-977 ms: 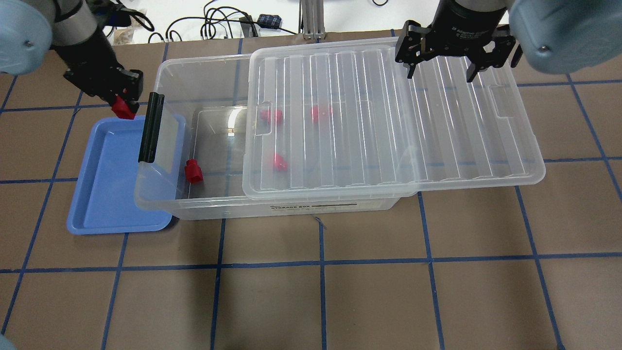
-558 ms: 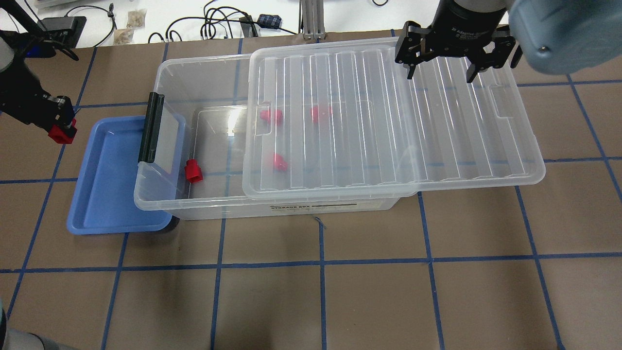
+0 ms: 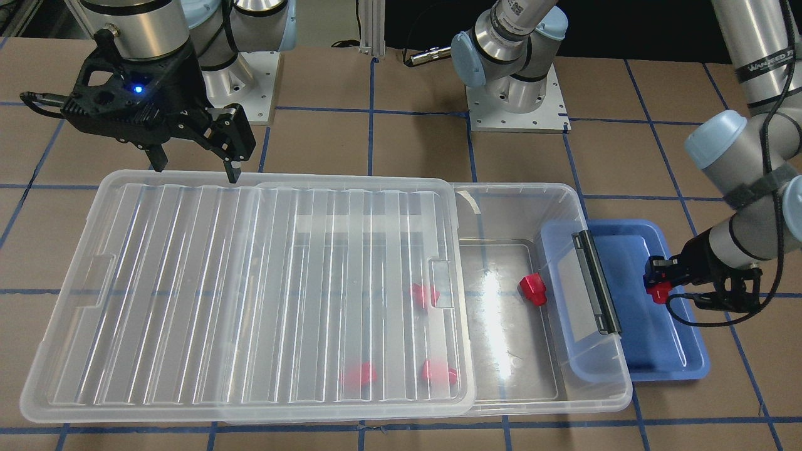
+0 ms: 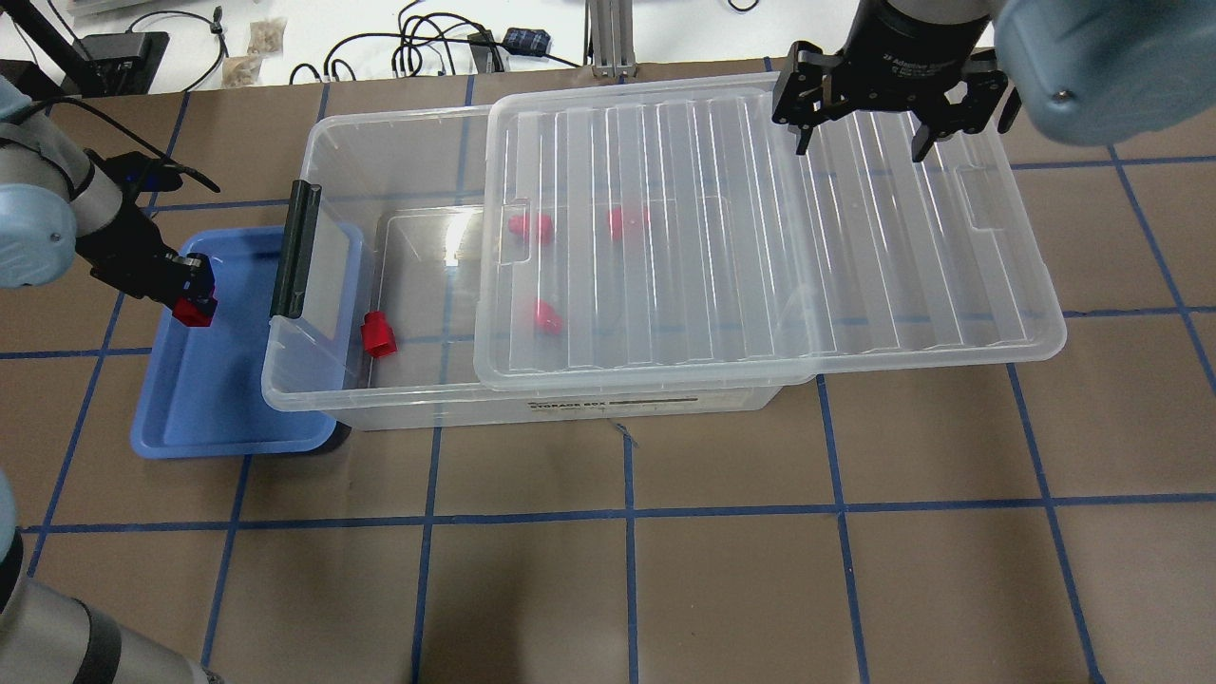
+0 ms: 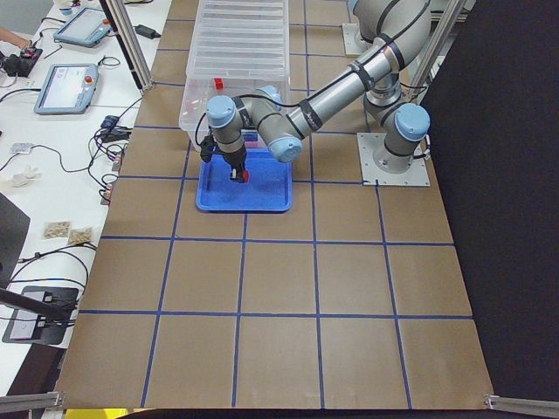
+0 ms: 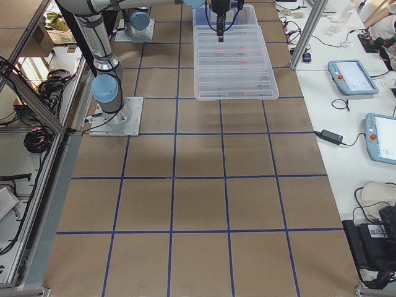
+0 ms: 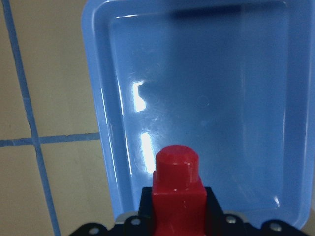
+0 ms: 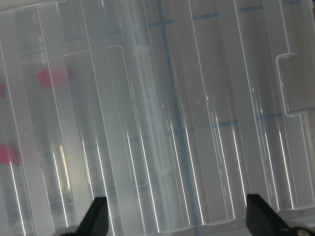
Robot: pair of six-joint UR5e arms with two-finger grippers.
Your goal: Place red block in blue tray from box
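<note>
My left gripper is shut on a red block and holds it just above the far-left part of the blue tray. The left wrist view shows the block stub-forward between the jaws, over the tray floor. The front view shows the same block over the tray. The clear box has its lid slid to the right. One red block lies in its uncovered end. My right gripper is open and empty above the lid's far edge.
Three more red blocks show dimly through the lid. The box's end flap with the black latch bar overhangs the tray's right side. Cables and small items lie on the white bench beyond the table.
My left gripper, still holding the red block, swung from near the latch bar out past the tray's left side, then came back over the tray's left part. The right gripper has not moved.
</note>
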